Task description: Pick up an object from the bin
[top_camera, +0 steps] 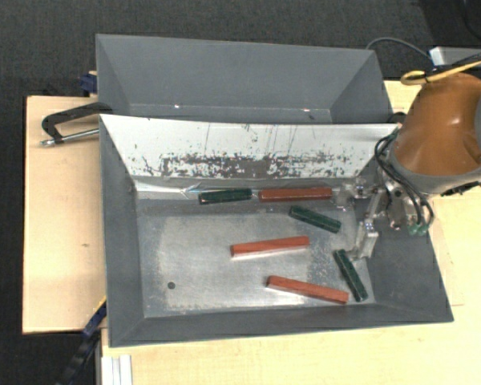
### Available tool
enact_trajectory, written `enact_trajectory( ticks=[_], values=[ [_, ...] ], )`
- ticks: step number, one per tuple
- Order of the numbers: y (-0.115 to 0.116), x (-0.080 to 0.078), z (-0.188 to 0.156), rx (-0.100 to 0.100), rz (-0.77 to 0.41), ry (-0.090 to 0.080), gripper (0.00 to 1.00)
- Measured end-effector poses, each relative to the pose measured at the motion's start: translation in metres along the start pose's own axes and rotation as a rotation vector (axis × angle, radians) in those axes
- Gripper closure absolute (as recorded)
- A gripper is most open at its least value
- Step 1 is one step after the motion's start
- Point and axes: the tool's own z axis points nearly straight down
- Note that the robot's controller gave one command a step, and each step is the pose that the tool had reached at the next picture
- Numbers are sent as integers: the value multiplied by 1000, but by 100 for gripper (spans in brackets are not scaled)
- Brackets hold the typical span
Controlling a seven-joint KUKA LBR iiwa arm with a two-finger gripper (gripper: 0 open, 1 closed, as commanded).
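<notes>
My gripper (365, 239) hangs at the right side of the bin, just below the orange cover on the wrist. Its lower end is right above the upper end of a dark green stick (351, 276), which lies on the floor near the right wall, running toward the front. Another dark green stick (314, 219) lies slantwise just left of the gripper. A red stick (307, 289) lies near the front wall, its right end close to the first green stick. Nothing shows held in the gripper.
A red stick (270, 247) lies in the middle of the floor. Along the back wall lie a dark green stick (224, 196) and a red-brown stick (297, 192), end to end. The arm comes in over the right rim.
</notes>
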Motion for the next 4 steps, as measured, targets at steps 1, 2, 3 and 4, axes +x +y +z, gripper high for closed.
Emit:
enact_trajectory(
  ticks=[1,2,3,4],
  values=[
    [-20,-28,74,-1,13,0,0],
    [24,2,76,0,-41,7,0],
    [45,-30,83,-2,-114,3,100],
    [45,-30,83,-2,-115,4,100]
  ],
)
